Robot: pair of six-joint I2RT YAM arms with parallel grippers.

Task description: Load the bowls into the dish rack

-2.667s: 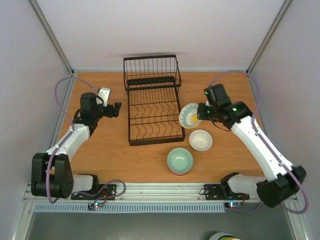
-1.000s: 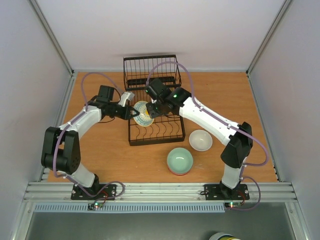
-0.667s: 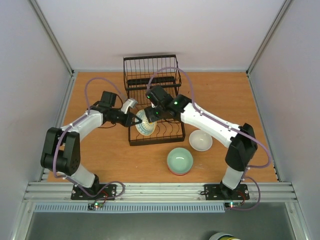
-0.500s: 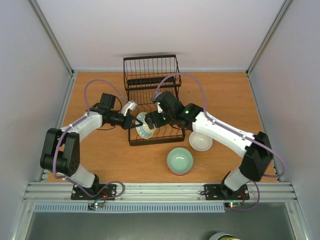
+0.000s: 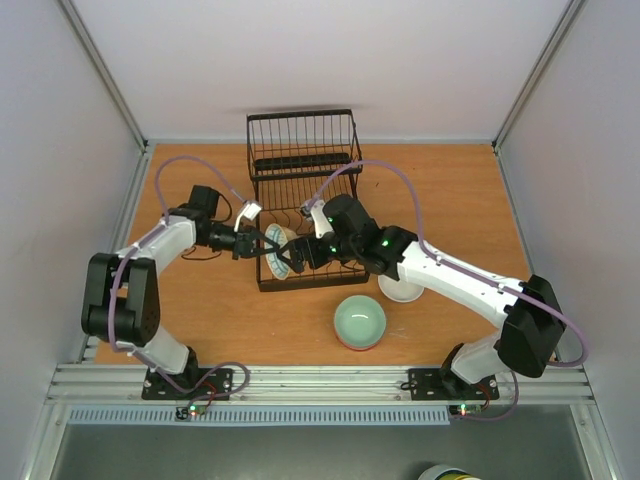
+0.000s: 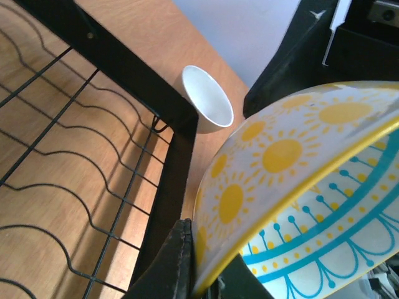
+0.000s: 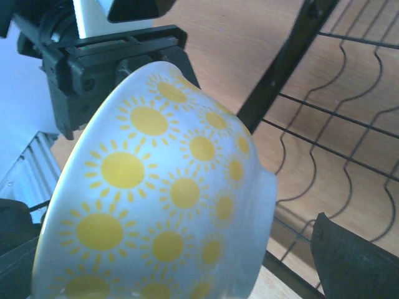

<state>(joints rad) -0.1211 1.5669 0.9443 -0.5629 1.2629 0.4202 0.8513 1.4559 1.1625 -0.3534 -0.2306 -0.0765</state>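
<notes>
The white bowl with yellow suns outside and a blue pattern inside (image 5: 281, 251) stands tilted on edge over the front left of the black dish rack (image 5: 305, 190). My left gripper (image 5: 264, 243) is shut on its rim (image 6: 249, 230), one finger (image 6: 177, 265) on the outside. My right gripper (image 5: 304, 252) stands open around the bowl's other side (image 7: 156, 205), its right finger (image 7: 355, 261) apart from the bowl. A pale green bowl (image 5: 359, 321) and a plain white bowl (image 5: 402, 289) sit on the table in front of the rack's right corner.
The rack's wavy tines (image 6: 81, 168) lie below the held bowl, its front frame bar (image 6: 168, 187) just under the rim. The white bowl (image 6: 209, 99) sits beyond that bar. The rack's upright basket section (image 5: 302, 140) stands at the back. Grey walls close in the wooden table (image 5: 450, 200).
My right gripper has opened and let go of the sun bowl. My right arm has carried the bowl toward the rack's front left, and my left gripper now holds it alone.
</notes>
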